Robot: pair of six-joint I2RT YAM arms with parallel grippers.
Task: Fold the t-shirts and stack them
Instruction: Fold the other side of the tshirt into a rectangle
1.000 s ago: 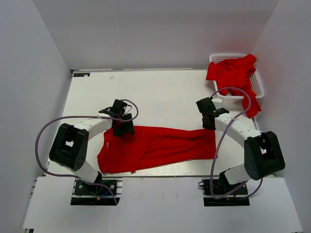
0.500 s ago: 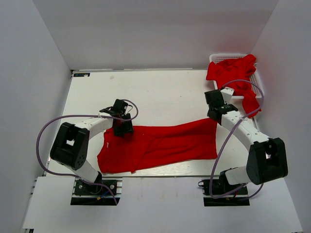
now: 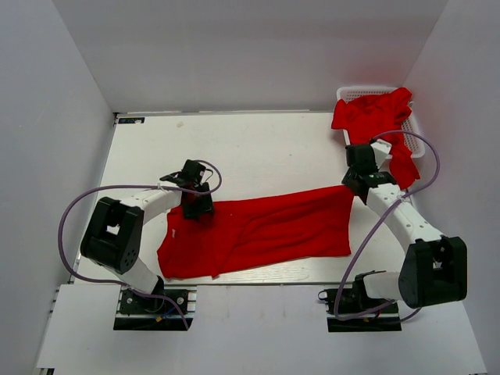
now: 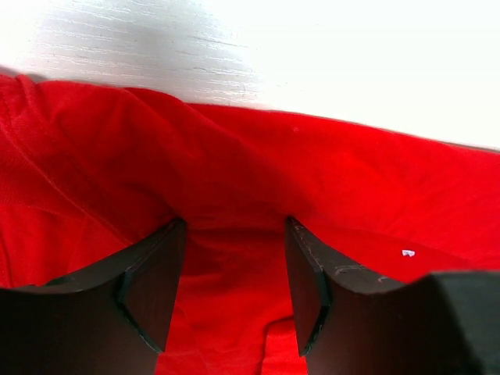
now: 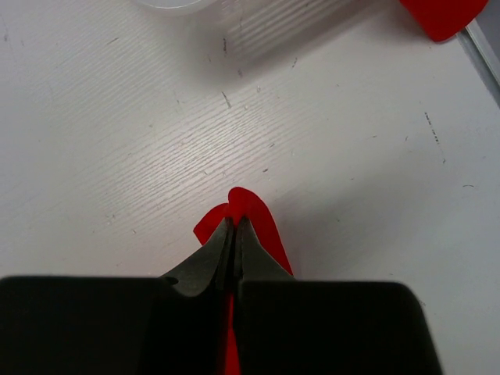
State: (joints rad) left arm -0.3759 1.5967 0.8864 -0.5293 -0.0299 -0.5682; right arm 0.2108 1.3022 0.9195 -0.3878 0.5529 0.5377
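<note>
one red t-shirt [image 3: 258,230] is spread sideways across the near half of the table [image 3: 258,148], wrinkled, with its near edge close to the table's front edge. a heap of t-shirts [image 3: 373,116] is left in the white basket [image 3: 367,91] at the far right corner, with one piece hanging over the rim.

the right gripper [image 3: 353,186] is clamped on the far right corner of the t-shirt. in the right wrist view only a small tongue of red cloth is seen, pinched between tips that are pressed together. that corner is lifted off the table. the left gripper [image 3: 197,205] is set on the far left edge of the t-shirt. in the left wrist view its fingers [image 4: 152,273] are parted, cloth is bunched between them, and nothing is pinched.

the step in hand is judged to be the stretching flat of the t-shirt before any fold is made. it is best done if the left jaws are closed on a firm bite of the far edge first, so that both far corners are held. the cloth can then be drawn taut between the two grips and laid down with the wrinkles pulled out. because so little cloth is held on the right, tension should be added gently and evenly, or that corner may slip free. both grips should be kept low, and the right arm should be kept clear of the basket and the hanging piece just beside it.
</note>
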